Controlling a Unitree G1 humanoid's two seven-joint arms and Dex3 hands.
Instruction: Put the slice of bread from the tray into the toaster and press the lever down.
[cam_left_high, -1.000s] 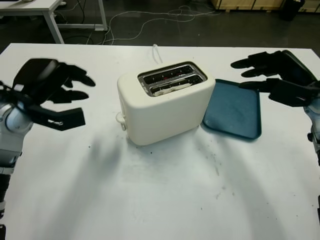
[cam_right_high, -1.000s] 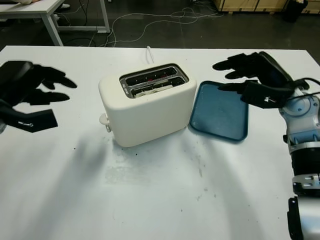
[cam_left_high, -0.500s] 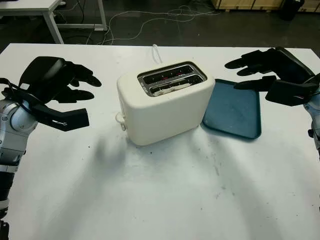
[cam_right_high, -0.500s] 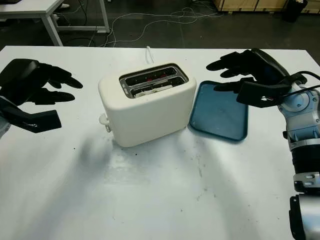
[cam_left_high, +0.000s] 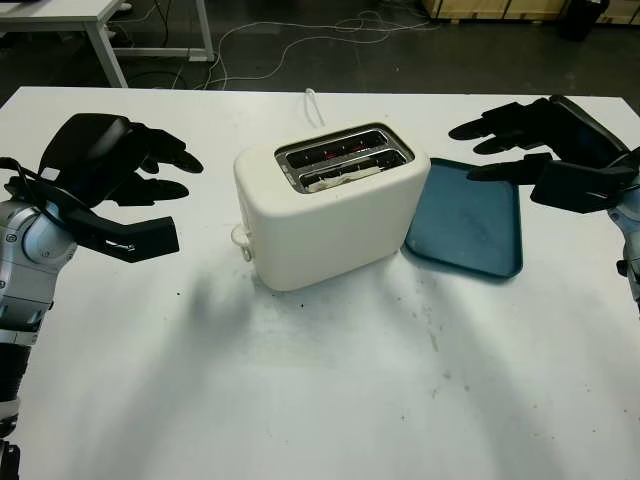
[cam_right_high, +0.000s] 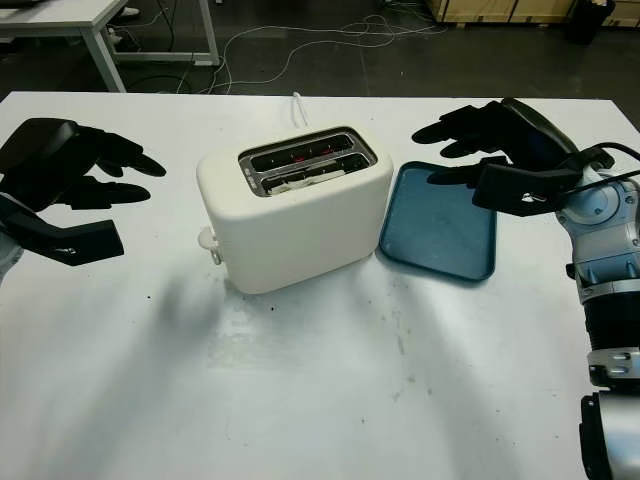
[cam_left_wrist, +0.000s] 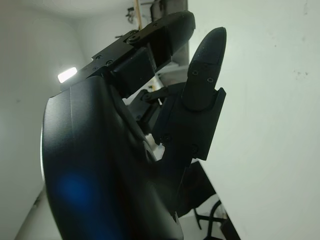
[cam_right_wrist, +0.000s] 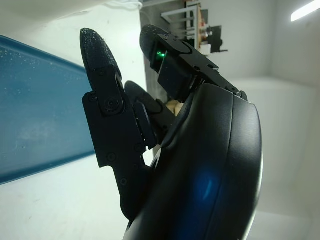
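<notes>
A cream two-slot toaster (cam_left_high: 330, 205) stands mid-table, its slots glowing red inside. The bread slice (cam_left_high: 338, 177) sits down in the nearer slot, only its pale top edge showing. The lever knob (cam_left_high: 240, 236) is low on the toaster's left end. A blue tray (cam_left_high: 470, 218) lies flat just right of the toaster with nothing on it. My left hand (cam_left_high: 150, 190) is open, held above the table left of the toaster. My right hand (cam_left_high: 500, 140) is open, hovering over the tray's far right edge.
The white table (cam_left_high: 320, 400) has a broad bare area in front of the toaster. The toaster's white cord (cam_left_high: 314, 105) runs off the far edge. Beyond lie a dark floor with cables (cam_left_high: 300, 35) and another table's leg (cam_left_high: 105, 45).
Both hands drifted slightly inward toward the toaster over the first half second, then held still. Toaster, bread and tray did not move.
</notes>
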